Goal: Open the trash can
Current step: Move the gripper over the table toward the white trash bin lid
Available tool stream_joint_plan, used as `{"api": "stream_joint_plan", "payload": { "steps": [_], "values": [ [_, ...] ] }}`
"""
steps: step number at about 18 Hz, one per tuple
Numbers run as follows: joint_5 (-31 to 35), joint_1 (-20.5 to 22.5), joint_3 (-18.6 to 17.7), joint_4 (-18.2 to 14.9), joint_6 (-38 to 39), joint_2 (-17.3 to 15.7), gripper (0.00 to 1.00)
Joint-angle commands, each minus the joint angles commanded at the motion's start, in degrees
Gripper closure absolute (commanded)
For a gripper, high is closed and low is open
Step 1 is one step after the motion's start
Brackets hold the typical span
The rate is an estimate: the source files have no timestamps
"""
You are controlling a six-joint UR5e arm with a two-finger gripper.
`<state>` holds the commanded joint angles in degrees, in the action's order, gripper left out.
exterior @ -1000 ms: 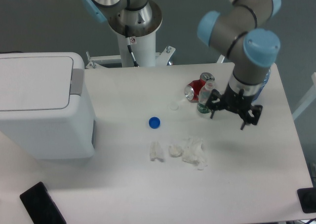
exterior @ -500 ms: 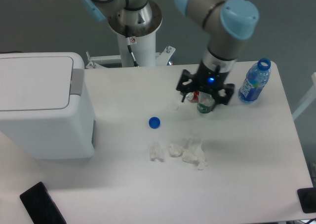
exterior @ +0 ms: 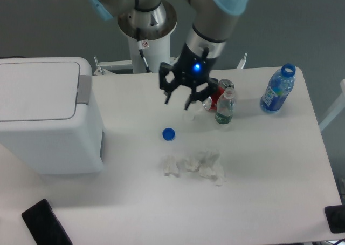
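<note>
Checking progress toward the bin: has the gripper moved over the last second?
Yes. The gripper has swung left across the table, past the red can, toward the closed trash can.

**Cut off, covered or unclear**

The trash can (exterior: 48, 115) runs off the left edge, so its far side is unseen. The red can (exterior: 215, 96) lies partly behind the gripper (exterior: 180, 102) and the small clear bottle (exterior: 225, 107). The black fingers (exterior: 168, 95) are in plain view, with a clear gap between them. A dark flat object (exterior: 46, 223) is cut by the bottom edge, another (exterior: 337, 219) by the right corner. The arm's upper links leave the top.
</note>
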<state>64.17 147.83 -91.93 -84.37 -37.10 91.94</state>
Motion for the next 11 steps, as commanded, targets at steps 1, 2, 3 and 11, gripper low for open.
{"api": "stream_joint_plan", "payload": {
  "steps": [1,2,3,11],
  "values": [
    [-1.75,-0.09,0.00,0.00,1.06,-0.09,0.71],
    [-3.33,-0.35,-0.26,0.00,1.42,-0.01,0.72],
    [-4.22,-0.61,0.00,-0.09,1.68,0.25,0.72],
    [-8.44,-6.05,0.87,-0.35,13.00,-0.09,0.87]
  ]
}}
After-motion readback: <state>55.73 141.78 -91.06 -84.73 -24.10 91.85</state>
